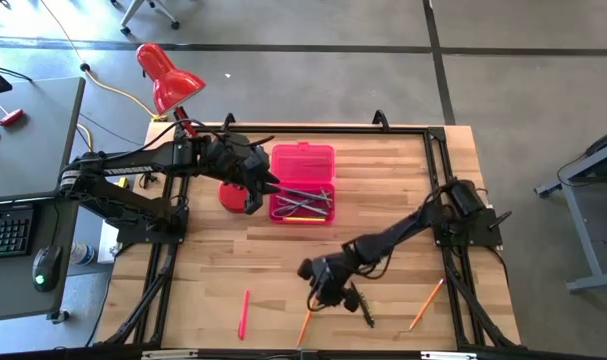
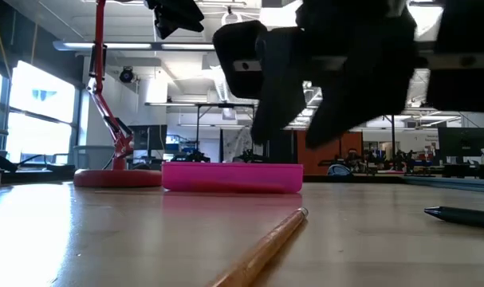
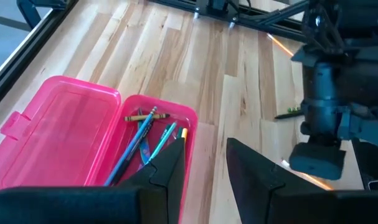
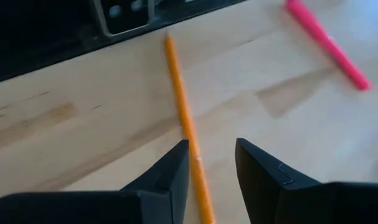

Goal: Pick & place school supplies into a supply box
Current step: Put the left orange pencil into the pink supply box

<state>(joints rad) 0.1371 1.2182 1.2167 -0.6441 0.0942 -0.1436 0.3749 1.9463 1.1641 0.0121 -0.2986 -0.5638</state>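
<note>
Orange wooden pencil [image 4: 185,118] lies flat on the pale wood table [image 1: 383,200] near its front edge, directly beneath the right gripper [image 4: 212,163], whose released fingers straddle its long axis; the left gripper [image 3: 204,158] hovers open beside the hot-pink translucent case [image 1: 301,160].

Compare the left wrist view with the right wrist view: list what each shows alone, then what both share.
Left wrist only: the open pink box with pens inside, the left gripper open above its edge, and the right arm farther off.
Right wrist only: the right gripper open, and a pink pen.
Both: the wooden table and the orange pencil by the right gripper.
</note>
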